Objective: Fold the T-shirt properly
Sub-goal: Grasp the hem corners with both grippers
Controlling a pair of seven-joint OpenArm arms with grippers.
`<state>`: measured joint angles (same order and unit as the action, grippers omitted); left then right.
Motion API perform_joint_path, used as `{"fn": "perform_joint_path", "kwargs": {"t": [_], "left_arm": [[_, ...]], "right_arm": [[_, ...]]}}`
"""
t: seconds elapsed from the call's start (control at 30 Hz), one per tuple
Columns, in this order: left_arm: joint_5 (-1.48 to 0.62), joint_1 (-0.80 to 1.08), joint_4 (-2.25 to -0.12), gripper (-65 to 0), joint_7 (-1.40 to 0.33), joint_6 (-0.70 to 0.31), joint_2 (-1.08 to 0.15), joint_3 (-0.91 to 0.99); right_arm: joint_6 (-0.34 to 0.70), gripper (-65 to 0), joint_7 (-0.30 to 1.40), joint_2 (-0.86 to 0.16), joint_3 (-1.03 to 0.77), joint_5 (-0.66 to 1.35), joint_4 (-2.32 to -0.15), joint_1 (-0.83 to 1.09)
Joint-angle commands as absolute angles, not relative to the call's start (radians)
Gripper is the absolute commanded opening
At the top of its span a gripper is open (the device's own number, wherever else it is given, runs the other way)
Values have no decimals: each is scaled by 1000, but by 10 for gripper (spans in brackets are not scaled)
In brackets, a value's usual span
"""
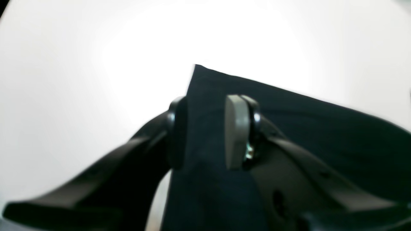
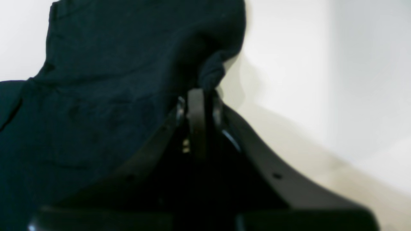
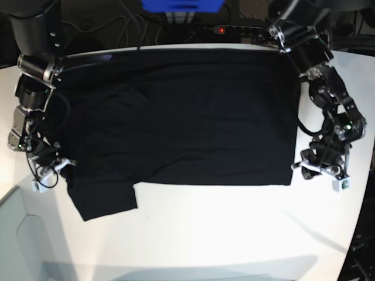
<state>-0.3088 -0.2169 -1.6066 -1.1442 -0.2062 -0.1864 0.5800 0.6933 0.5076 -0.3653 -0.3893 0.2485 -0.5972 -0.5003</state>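
Observation:
The T-shirt [image 3: 176, 117] lies spread on the white table [image 3: 222, 234], plain black side up, with one sleeve sticking out at the front left. My left gripper [image 3: 297, 167] is at the shirt's front right corner. In the left wrist view its jaws stand apart [image 1: 207, 131], and the shirt's corner [image 1: 321, 128] lies loose between and behind them. My right gripper [image 3: 65, 164] sits at the shirt's left edge above the sleeve. In the right wrist view it is shut [image 2: 200, 96] on a bunched fold of the black fabric [image 2: 96, 96].
A power strip [image 3: 234, 28] with a red light, some cables and a blue object [image 3: 181, 4] sit behind the table's back edge. The table's curved left edge [image 3: 14, 196] runs near my right arm. Bare white tabletop fills the front.

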Motion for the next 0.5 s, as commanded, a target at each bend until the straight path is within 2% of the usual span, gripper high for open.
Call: {"fn": "perform_joint_path", "kwargs": {"t": [0.0,0.1,0.17,0.47], "left_arm": [[-321,-248,-1560,-430,-1133,-200,-206,593],[-328,-318,-1377,-342,-1133,-211,-239,636],[-328,-348,-1293,-306,-1110,-211,-254,653],[-346,-464,-903,-300,-940,-213,-335,659]], "right_arm": [[698,-650,552,-371,-384,213,-599,-507],[698,-650,552,-367,-384,213,-599,-507],[698,-650,552,-367,-384,213,-599,-507],[698,-650,552,-366,-384,213,-599,-509]]}}
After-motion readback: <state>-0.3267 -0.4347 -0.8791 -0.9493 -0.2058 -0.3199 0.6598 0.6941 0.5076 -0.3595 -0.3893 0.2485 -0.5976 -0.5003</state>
